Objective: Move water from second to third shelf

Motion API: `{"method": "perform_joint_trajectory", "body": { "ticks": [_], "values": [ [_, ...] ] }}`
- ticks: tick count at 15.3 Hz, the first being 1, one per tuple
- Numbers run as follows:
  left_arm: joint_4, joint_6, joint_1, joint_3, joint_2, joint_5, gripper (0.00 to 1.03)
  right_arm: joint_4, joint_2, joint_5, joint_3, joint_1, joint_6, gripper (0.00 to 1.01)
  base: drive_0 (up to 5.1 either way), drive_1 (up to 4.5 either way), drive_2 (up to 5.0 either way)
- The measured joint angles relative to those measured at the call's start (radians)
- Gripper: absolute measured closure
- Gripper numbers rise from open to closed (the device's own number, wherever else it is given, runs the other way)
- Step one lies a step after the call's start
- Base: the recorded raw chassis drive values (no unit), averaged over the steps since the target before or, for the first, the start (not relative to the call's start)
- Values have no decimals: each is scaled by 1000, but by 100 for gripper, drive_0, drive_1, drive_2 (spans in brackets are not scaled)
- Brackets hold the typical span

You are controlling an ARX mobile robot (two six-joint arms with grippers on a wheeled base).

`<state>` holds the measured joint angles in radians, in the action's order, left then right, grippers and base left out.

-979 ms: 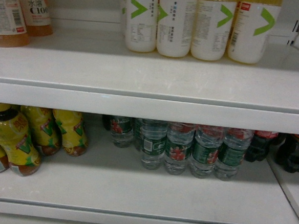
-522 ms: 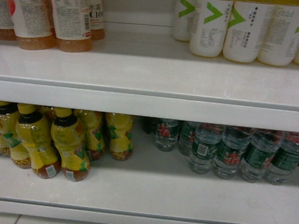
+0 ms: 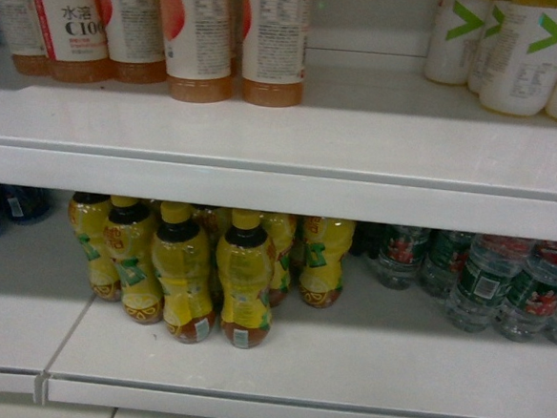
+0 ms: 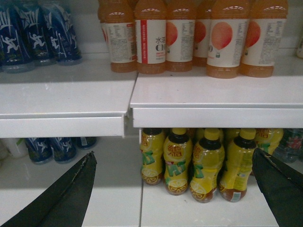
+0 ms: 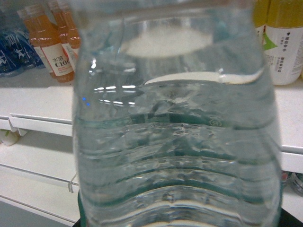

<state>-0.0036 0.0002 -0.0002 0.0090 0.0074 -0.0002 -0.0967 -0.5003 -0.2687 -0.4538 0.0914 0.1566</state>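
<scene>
Two white shelves run across the head view. The upper shelf (image 3: 360, 138) carries a row of orange drink bottles (image 3: 199, 41) with white labels at the left and white bottles with green chevrons (image 3: 528, 54) at the far right. On the lower shelf (image 3: 344, 367) a cluster of yellow-labelled tea bottles (image 3: 198, 270) stands left of centre, green-banded water bottles (image 3: 484, 281) stand to the right, and dark blue bottles (image 3: 1, 209) sit at the far left beyond a seam in the shelf.

Water bottle (image 5: 175, 142) cropped top and bottom; right tool hidden.
</scene>
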Motion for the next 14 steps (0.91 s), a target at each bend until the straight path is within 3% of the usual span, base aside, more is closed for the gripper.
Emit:
{"method": "perform_joint_trajectory", "body": {
  "ticks": [14],
  "values": [
    [1, 0, 0, 0, 0, 0, 5, -1, -2, -4, 0, 0, 0, 59, -436, 211, 211]
  ]
}}
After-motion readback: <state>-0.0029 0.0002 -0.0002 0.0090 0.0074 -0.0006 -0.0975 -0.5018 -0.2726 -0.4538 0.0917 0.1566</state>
